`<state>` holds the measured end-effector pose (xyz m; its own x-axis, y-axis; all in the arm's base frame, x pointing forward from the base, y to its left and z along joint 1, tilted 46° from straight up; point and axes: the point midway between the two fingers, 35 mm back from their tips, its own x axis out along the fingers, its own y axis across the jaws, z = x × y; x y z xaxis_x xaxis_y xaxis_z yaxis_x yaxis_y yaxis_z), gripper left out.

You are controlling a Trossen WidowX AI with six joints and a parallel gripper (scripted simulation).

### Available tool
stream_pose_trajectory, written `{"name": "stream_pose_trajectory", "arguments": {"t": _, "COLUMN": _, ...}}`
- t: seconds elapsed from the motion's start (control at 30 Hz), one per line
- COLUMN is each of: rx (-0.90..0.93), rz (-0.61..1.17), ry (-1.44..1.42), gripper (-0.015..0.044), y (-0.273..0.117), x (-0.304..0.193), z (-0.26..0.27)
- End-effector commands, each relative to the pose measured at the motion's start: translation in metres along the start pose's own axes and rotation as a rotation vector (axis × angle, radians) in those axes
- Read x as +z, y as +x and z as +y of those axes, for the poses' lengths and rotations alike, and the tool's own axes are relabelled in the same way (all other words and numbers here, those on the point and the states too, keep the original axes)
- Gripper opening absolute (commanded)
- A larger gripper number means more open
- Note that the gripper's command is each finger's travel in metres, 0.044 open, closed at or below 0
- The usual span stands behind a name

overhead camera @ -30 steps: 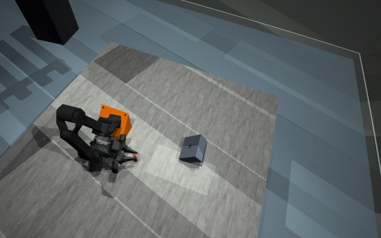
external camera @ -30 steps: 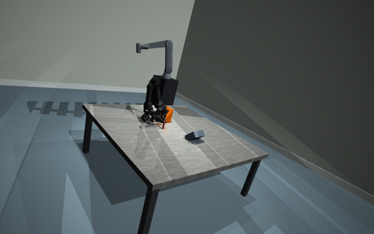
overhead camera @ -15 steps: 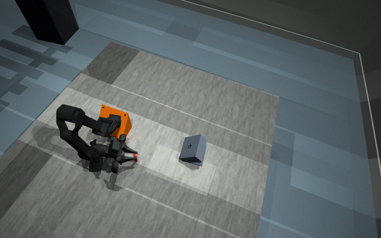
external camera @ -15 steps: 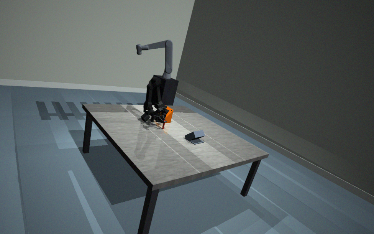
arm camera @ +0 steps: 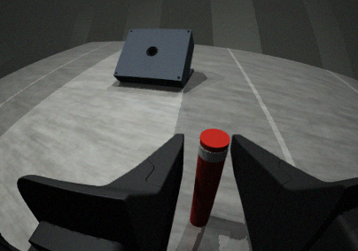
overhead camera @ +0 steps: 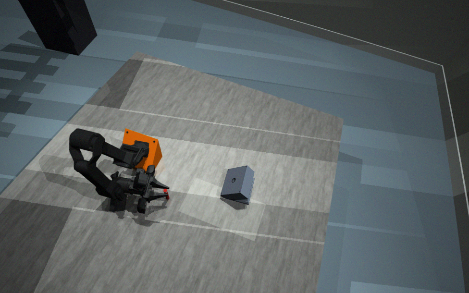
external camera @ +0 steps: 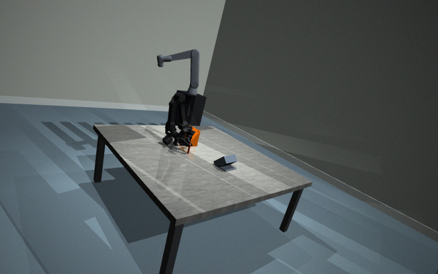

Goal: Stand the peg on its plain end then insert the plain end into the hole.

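I find no legible text, label, brand, number or sign on any surface in my top, exterior or wrist views.

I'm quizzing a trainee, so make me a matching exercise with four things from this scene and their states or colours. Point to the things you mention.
1. peg (overhead camera: pixel 168 196) (external camera: pixel 188 149) (arm camera: pixel 208 181)
2. fingers (overhead camera: pixel 168 192) (external camera: pixel 190 144)
3. sloped panel (overhead camera: pixel 234 182) (external camera: pixel 228 159) (arm camera: pixel 155 54)
4. block beside the arm (overhead camera: pixel 156 154) (external camera: pixel 196 137)

A. orange
B. upright, white band near top
C. apart, either side of the peg
D. blue-grey, one large hole

Pairs: 1-B, 2-C, 3-D, 4-A
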<state>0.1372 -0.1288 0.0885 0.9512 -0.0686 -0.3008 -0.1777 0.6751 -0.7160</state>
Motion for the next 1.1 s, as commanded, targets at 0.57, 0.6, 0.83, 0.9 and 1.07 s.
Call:
{"name": "stream_pose_trajectory", "arguments": {"t": 0.57, "rx": 0.001, "rz": 0.000, "ry": 0.001, "gripper": 0.0440, "y": 0.000, "x": 0.000, "z": 0.000}}
{"name": "stream_pose_trajectory", "arguments": {"t": 0.6, "rx": 0.001, "rz": 0.000, "ry": 0.001, "gripper": 0.0440, "y": 0.000, "x": 0.000, "z": 0.000}}
{"name": "stream_pose_trajectory", "arguments": {"t": 0.83, "rx": 0.099, "rz": 0.015, "ry": -0.015, "gripper": 0.0440, "y": 0.008, "x": 0.017, "z": -0.001}}
{"name": "stream_pose_trajectory", "arguments": {"t": 0.9, "rx": 0.140, "rz": 0.028, "ry": -0.026, "gripper": 0.0440, "y": 0.011, "x": 0.028, "z": -0.001}}
{"name": "stream_pose_trajectory", "arguments": {"t": 1.07, "rx": 0.191, "rz": 0.064, "ry": -0.053, "gripper": 0.0440, "y": 0.014, "x": 0.058, "z": -0.004}}
